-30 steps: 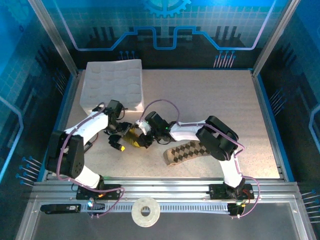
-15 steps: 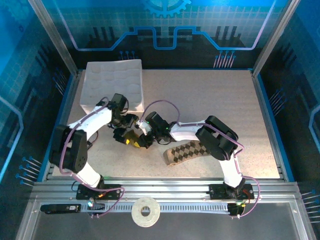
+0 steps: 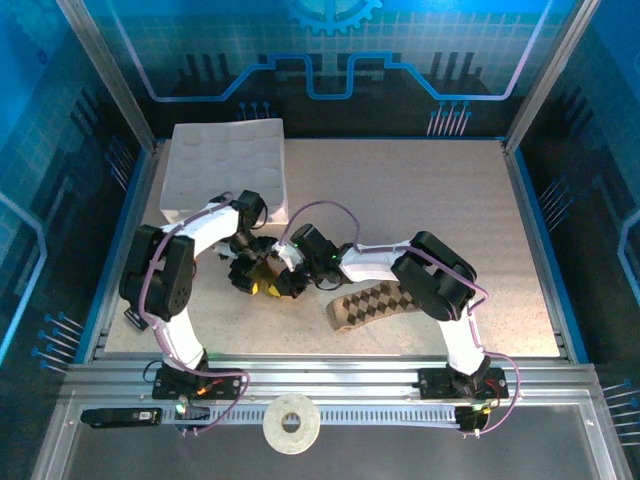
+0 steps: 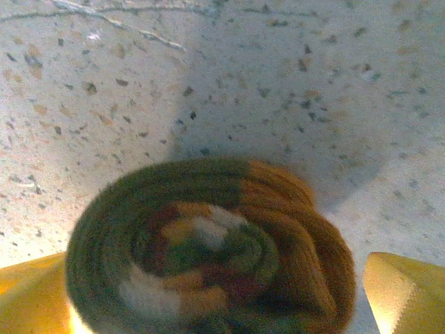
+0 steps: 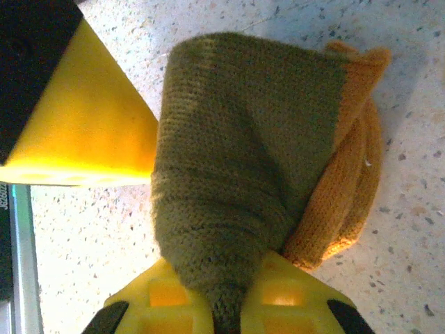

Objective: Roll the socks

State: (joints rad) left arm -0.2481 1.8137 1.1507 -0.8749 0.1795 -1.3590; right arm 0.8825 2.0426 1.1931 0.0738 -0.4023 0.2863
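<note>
Plainly, the rolled green sock [image 3: 265,277] sits left of centre on the speckled worktop [image 3: 420,190], its spiral end facing the spread left claw [image 4: 215,296]. The right claw [image 5: 222,296] pinches its olive tail. Nearby the tan sock [image 3: 375,303] lies flat, slanting left-right, blue-lit walls [image 3: 40,150] around.

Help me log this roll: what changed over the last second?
The left gripper moved right to the green sock, its fingers now either side of the roll. The right gripper stayed shut on that sock; the tan sock has not moved.
</note>
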